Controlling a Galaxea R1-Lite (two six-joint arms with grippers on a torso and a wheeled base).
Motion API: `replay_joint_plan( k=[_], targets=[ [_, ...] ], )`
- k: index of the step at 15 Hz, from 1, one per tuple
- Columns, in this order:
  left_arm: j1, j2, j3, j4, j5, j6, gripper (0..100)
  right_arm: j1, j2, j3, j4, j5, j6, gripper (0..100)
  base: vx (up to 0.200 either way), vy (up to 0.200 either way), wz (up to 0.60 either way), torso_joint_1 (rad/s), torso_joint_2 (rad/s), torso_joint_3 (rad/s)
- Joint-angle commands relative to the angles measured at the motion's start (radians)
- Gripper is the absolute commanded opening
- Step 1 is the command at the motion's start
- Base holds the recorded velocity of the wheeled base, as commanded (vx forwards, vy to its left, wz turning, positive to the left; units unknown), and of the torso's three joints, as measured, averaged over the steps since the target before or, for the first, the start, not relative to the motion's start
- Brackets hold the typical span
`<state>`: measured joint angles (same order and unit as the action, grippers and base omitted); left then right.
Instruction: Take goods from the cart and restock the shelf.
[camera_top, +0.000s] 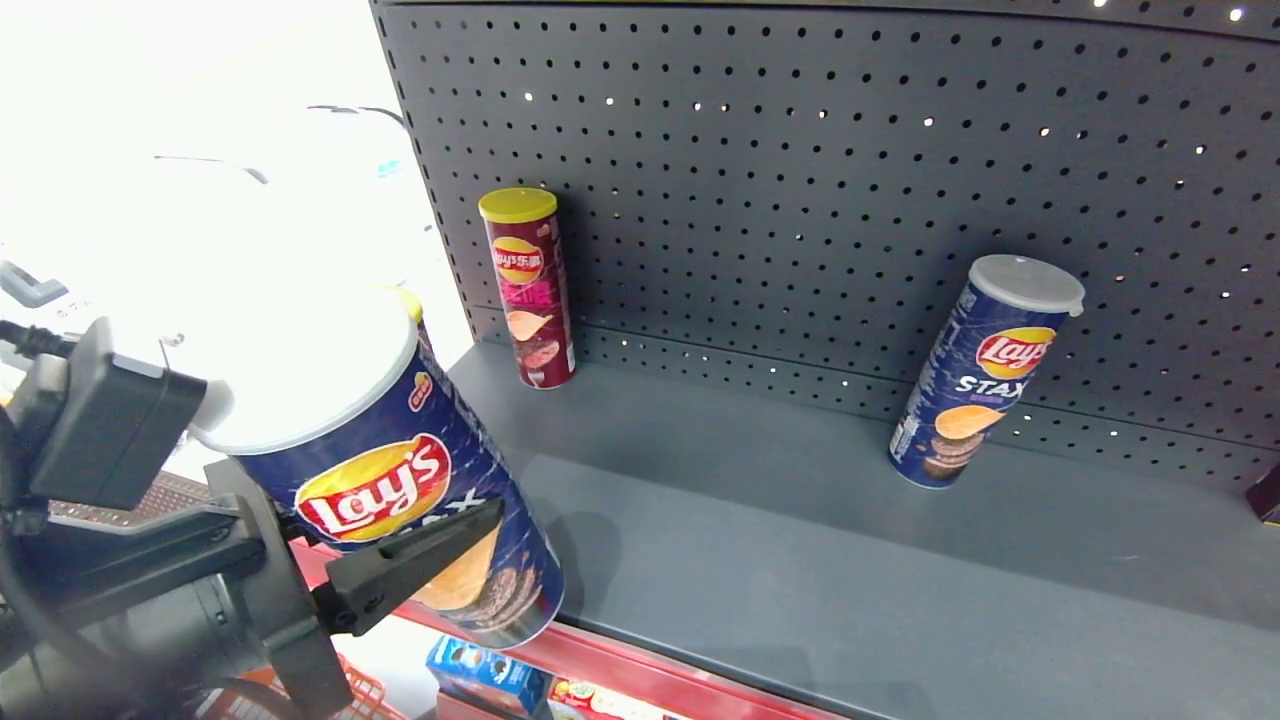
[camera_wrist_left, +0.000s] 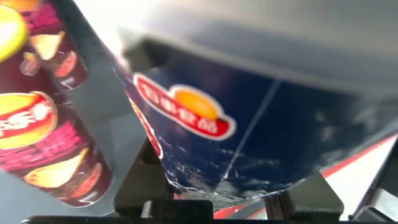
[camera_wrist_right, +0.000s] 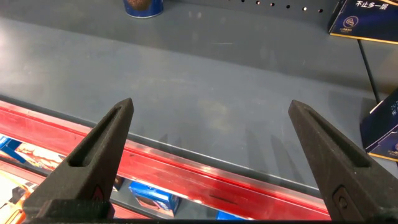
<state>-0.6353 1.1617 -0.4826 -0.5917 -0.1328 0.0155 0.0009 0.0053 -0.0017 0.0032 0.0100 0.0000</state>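
Observation:
My left gripper (camera_top: 420, 520) is shut on a dark blue chip can (camera_top: 400, 470) with a white lid, held tilted over the front left corner of the grey shelf (camera_top: 800, 560). In the left wrist view the same can (camera_wrist_left: 261, 118) sits between the fingers (camera_wrist_left: 140, 186). A maroon can (camera_top: 530, 290) with a yellow lid stands upright at the back left. Another maroon can (camera_top: 412, 305) peeks out behind the held one. A second blue can (camera_top: 975, 375) stands at the back right. My right gripper (camera_wrist_right: 211, 109) hangs open above the shelf's front edge (camera_wrist_right: 186, 162).
A perforated dark back panel (camera_top: 850, 150) closes the shelf behind. Dark blue boxes (camera_wrist_right: 364, 18) stand at the shelf's right end. A red strip (camera_top: 650, 670) runs along the front, with boxed goods (camera_top: 485, 672) on the level below. A red basket (camera_top: 350, 695) is at the lower left.

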Motion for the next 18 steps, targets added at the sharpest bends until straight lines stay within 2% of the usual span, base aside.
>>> replay_joint_plan(
  k=[1,2,4,5,7,12,18],
  targets=[
    [-0.004,0.016,-0.001,0.0,-0.001,0.0,0,0.001,0.001,0.0,0.0,0.001,0.0,100,0.0,0.0,0.0,0.0,0.0,0.0],
    [-0.006,0.027,-0.001,-0.002,-0.004,0.0,0,0.001,0.001,0.0,0.0,0.001,0.0,100,0.0,0.0,0.0,0.0,0.0,0.0],
    [-0.004,0.044,-0.004,-0.007,-0.062,0.001,0,0.001,0.001,0.0,0.0,0.001,0.0,100,0.0,0.0,0.0,0.0,0.0,0.0],
    [-0.004,0.053,-0.008,-0.007,-0.068,0.001,0,0.001,0.001,0.0,0.0,0.001,0.0,100,0.0,0.0,0.0,0.0,0.0,0.0],
    [-0.004,0.067,-0.025,-0.007,-0.071,0.021,0,0.001,0.001,0.0,0.0,0.001,0.0,100,0.0,0.0,0.0,0.0,0.0,0.0],
    [-0.006,0.121,-0.09,-0.008,-0.102,0.023,0,0.001,0.001,0.0,0.0,0.002,-0.002,100,0.0,0.0,0.0,0.0,0.0,0.0],
    [-0.024,0.131,-0.099,-0.008,-0.111,0.023,0,0.001,0.001,0.0,0.0,0.002,-0.002,100,0.0,0.0,0.0,0.0,0.0,0.0]
  ],
)
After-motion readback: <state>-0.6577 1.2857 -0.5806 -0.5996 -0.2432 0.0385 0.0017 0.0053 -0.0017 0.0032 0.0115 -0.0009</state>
